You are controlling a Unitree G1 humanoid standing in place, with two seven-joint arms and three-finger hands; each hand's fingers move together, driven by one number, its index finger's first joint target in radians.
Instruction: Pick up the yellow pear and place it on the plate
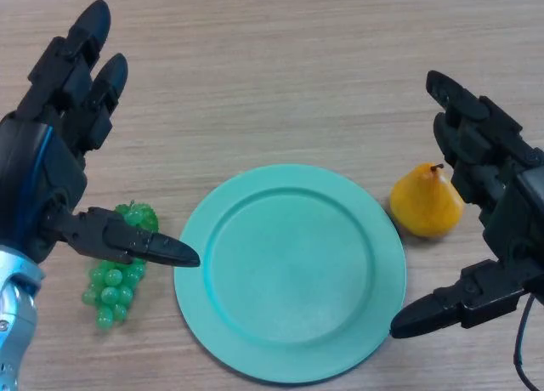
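A yellow pear (427, 202) with a short stem lies on the wooden table, just right of a round green plate (291, 272). The plate has nothing on it. My right hand (501, 195) is open and hovers over the table to the right of the pear, its fingers reaching past the pear's far side and its thumb (442, 308) pointing at the plate's right rim. It does not touch the pear. My left hand (51, 153) is open at the left, its thumb (140, 242) pointing toward the plate's left rim.
A bunch of green grapes (116, 268) lies left of the plate, partly under my left thumb. The wooden table (280, 76) stretches away behind the plate.
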